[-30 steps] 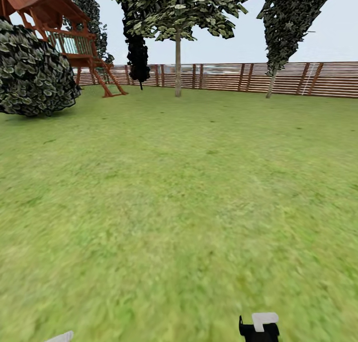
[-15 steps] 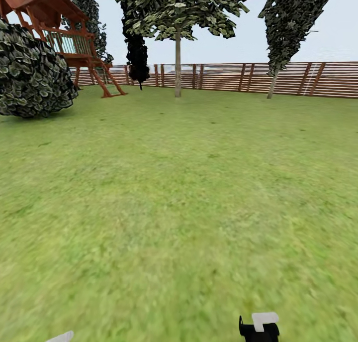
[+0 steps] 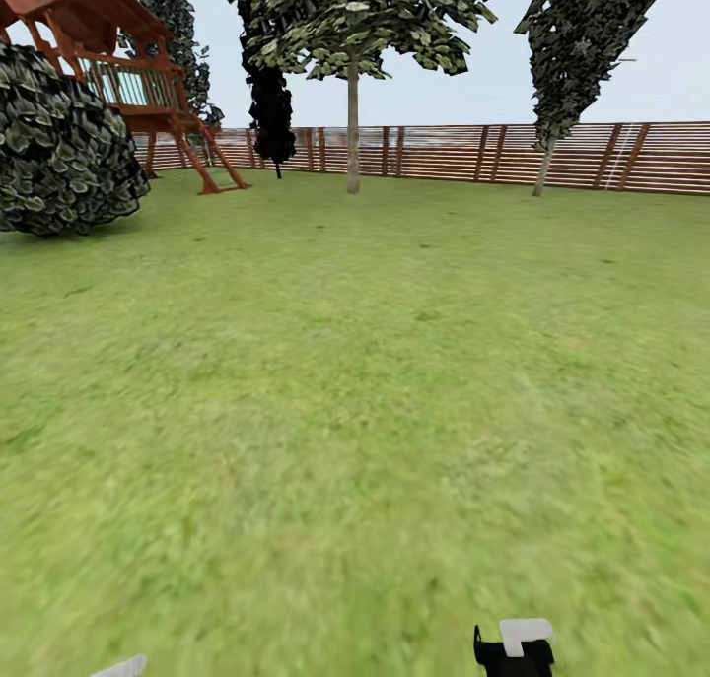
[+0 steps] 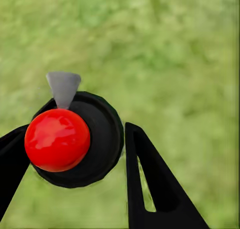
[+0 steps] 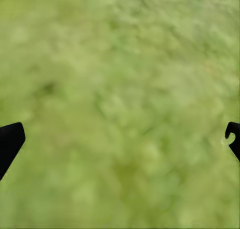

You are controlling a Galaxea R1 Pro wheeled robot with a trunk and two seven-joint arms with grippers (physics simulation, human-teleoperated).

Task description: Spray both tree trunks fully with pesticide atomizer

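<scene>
In the left wrist view my left gripper (image 4: 78,139) is shut on the pesticide atomizer (image 4: 57,139), a black round body with a red ball on top and a grey nozzle, held over the floor (image 4: 180,59) of green grass. A grey sliver of the nozzle (image 3: 120,667) shows at the head view's lower edge. My right gripper (image 5: 121,139) is open over bare grass, nothing between its fingers. Far ahead by the fence stand two trees: one tree trunk (image 3: 352,130) is straight and pale, the other (image 3: 540,171) leans slightly, further right.
A reddish-brown slat fence (image 3: 444,153) closes the lawn's far side. A large round bush (image 3: 64,145) and a wooden play tower (image 3: 128,76) stand at the far left. A dark narrow tree (image 3: 271,115) stands by the fence. Open grass (image 3: 355,362) stretches up to the trees.
The whole head view has shifted a little: the bush and play tower slid left and the fence line sits marginally nearer, so the camera has moved. Both grippers look unchanged.
</scene>
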